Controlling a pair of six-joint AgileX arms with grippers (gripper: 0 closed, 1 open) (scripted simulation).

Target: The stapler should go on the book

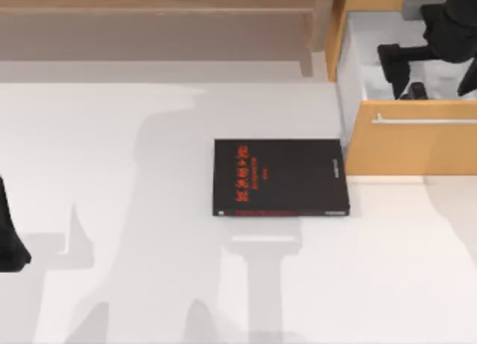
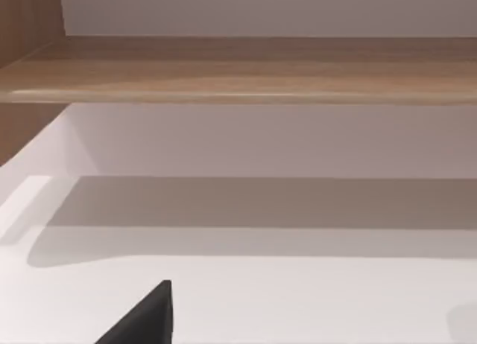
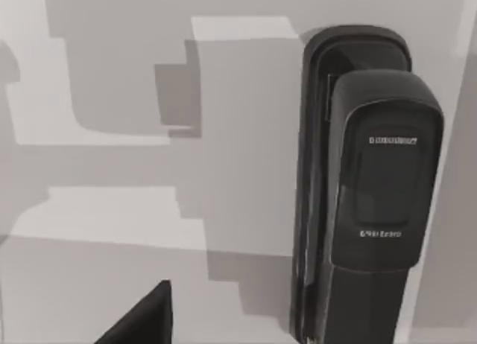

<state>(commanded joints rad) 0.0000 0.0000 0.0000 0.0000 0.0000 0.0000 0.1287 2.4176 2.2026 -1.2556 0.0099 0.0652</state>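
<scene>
The black book [image 1: 279, 176] with red lettering lies flat in the middle of the table, its red strip along the near edge. The stapler [image 1: 418, 91] lies inside the open drawer at the back right. In the right wrist view this narrow black stapler [image 3: 373, 188] lies lengthwise on the drawer's pale floor. My right gripper [image 1: 431, 77] hangs open over the drawer, its fingers spread to either side of the stapler and not touching it. One of its fingertips [image 3: 141, 322] shows well off to the stapler's side. My left gripper [image 1: 11, 243] is parked open at the table's left edge.
The wooden drawer front [image 1: 410, 147] with a metal handle [image 1: 425, 121] juts out just right of the book. A wooden shelf unit [image 1: 149, 16] runs along the back, also seen as a shelf board [image 2: 238, 68]. White tabletop [image 1: 112, 210] stretches left of and before the book.
</scene>
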